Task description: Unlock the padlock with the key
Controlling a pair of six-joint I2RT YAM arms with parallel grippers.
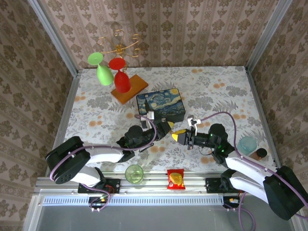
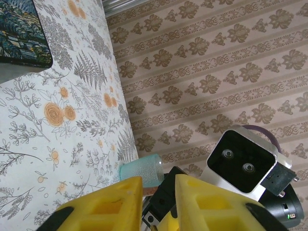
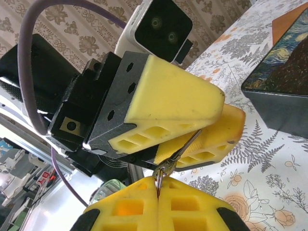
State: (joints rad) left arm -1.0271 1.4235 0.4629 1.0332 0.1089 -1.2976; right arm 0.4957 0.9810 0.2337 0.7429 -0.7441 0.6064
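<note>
We see the key as a thin dark strip of metal in the middle of the scene. Its long side runs from left to right. One end lies at the slit between the yellow fingers of the left end effector. The other end is stuck in the tip of the right end effector.

The left arm starts at the near left corner. It is held high and reaches right to the middle of the bench. Its fingers stand close, with a small gap in the left wrist view. They do not pinch anything yet.

Just behind the two tips sits the blue painted box.

The right end effector has its fingers pressed together, and they pinch the key. It points left, tip to tip with the left one. The right arm comes from the near right corner and bends left to the middle. A pale blue cup stands on the right, just beside this arm.
</note>
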